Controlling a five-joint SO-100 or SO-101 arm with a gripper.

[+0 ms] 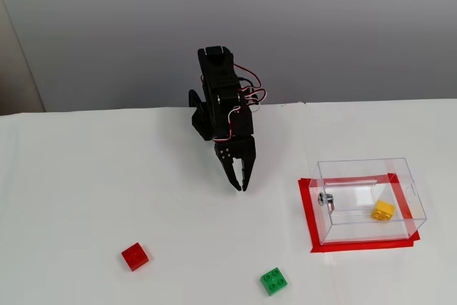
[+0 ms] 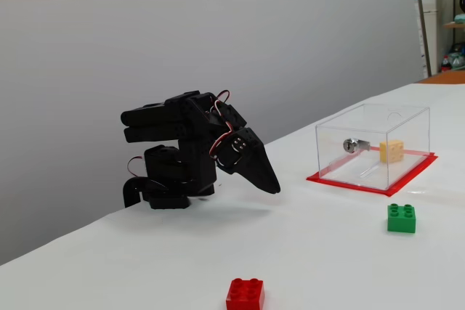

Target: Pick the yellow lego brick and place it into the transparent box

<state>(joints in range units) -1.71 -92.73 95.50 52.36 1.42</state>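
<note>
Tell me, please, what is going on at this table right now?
A small black arm sits folded near its base, its gripper shut and empty, pointing down at the table. The yellow brick already lies inside the clear box, which stands on a red mat. A red brick and a green brick lie loose on the table, apart from the arm. Nothing is being handled; the task looks done.

The arm [image 1: 220, 98] is matte black plastic throughout, built from blocky servo segments. Thin red, white and black cables [image 1: 246, 91] loop out beside its upper segments. Small pale screws dot the gripper [image 1: 240, 188] body, whose two black fingers taper to points.
</note>
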